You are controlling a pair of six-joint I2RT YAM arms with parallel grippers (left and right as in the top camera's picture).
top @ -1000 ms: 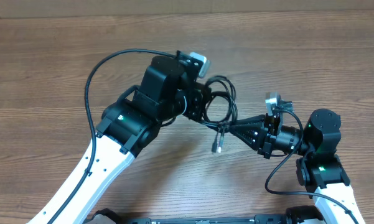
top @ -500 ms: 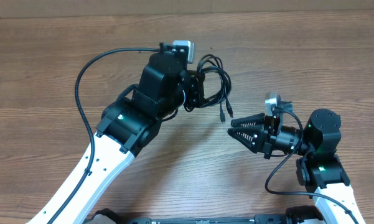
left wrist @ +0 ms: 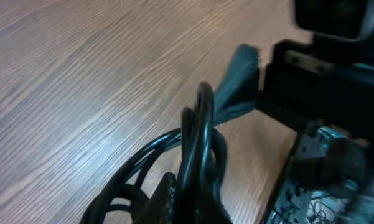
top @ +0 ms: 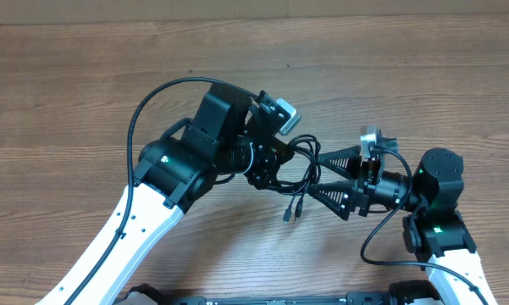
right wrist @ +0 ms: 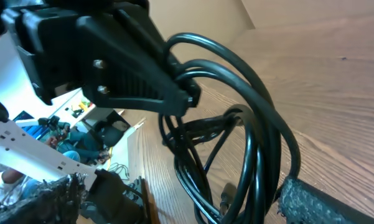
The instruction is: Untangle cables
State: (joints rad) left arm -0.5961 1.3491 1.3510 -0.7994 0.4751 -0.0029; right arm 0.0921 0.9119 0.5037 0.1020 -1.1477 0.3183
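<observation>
Evidently the left claw, clamped on the cables, holds the bundle off the desk; the right claw stands spread wide and empty, the loops just ahead, probably to catch one strand.

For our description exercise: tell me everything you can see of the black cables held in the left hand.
The cables are thin, glossy black cords looped into a tangled bundle. The shut left hand pinches them above the wooden table. Two ends with small plugs dangle. The loops hang just before the open right hand; contact there is unclear.
</observation>
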